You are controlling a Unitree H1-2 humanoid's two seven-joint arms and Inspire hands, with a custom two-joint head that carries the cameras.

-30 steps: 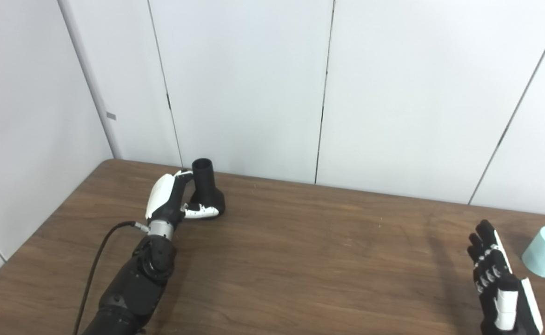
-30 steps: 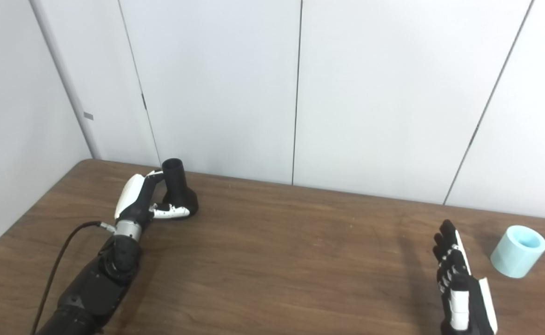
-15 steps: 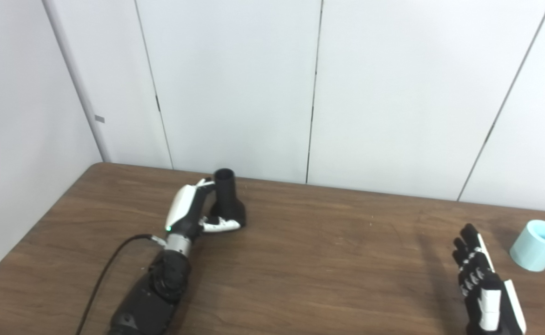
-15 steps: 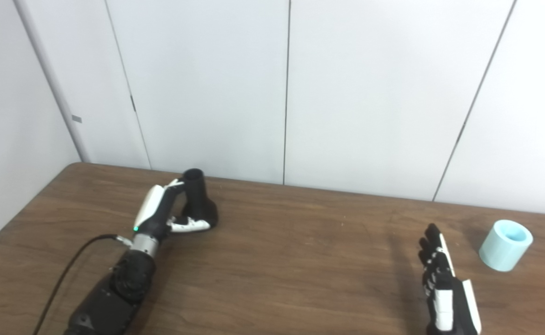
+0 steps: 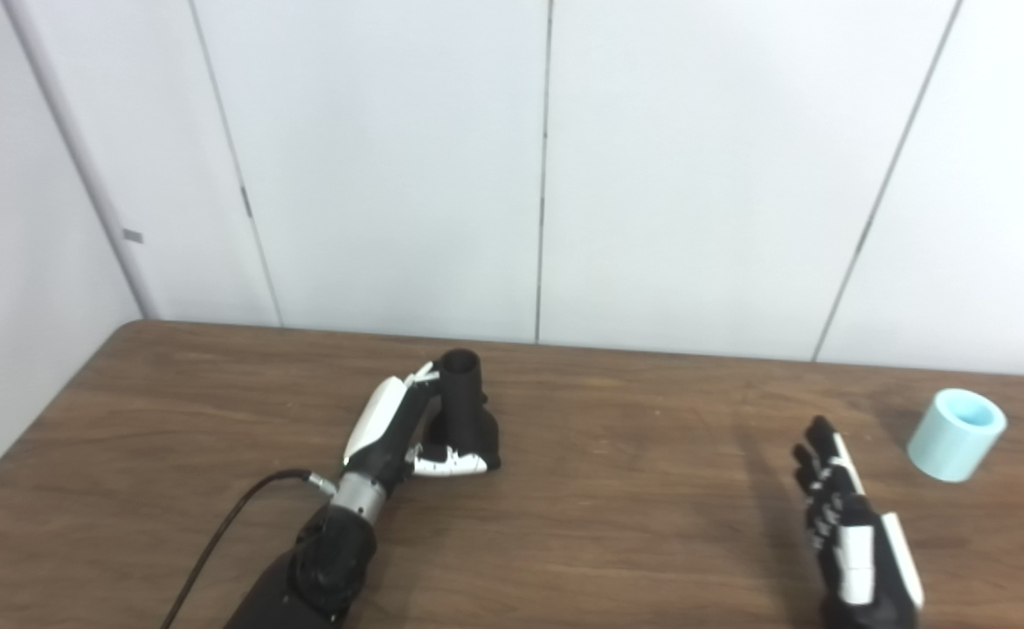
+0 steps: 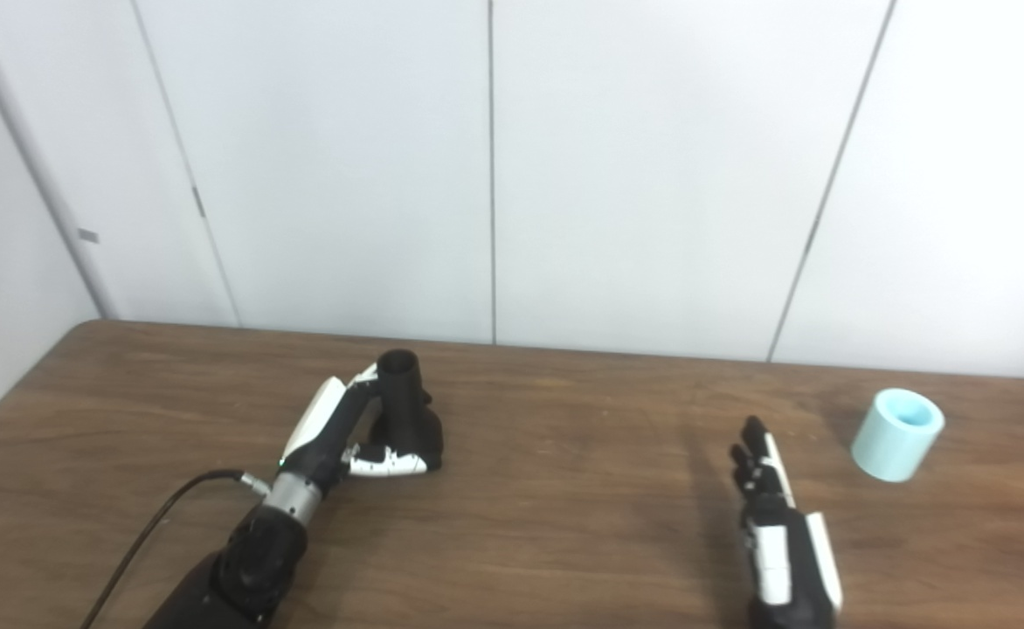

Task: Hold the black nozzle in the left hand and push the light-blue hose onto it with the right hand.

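Observation:
The black nozzle [image 5: 470, 409] stands upright on its wide base at the table's left-middle, its open neck pointing up. My left hand [image 5: 392, 425] is shut on it, with fingers [image 5: 425, 377] against the back of the neck and the thumb [image 5: 447, 464] across the front of the base. The light-blue hose [image 5: 956, 434], a short cylinder with its open end up, sits tilted at the far right. My right hand [image 5: 846, 528] is open with its fingers straight, hovering near the front edge, left of the hose and apart from it.
A brown wooden table [image 5: 634, 489] backs onto a white panelled wall [image 5: 538, 175]. A black cable [image 5: 232, 533] trails from my left wrist toward the front edge. Bare wood lies between the two hands.
The camera has panned, shifting the whole scene left. Against the wall seams, my left hand has carried the nozzle rightward toward the table's middle. The right hand and hose have kept their places.

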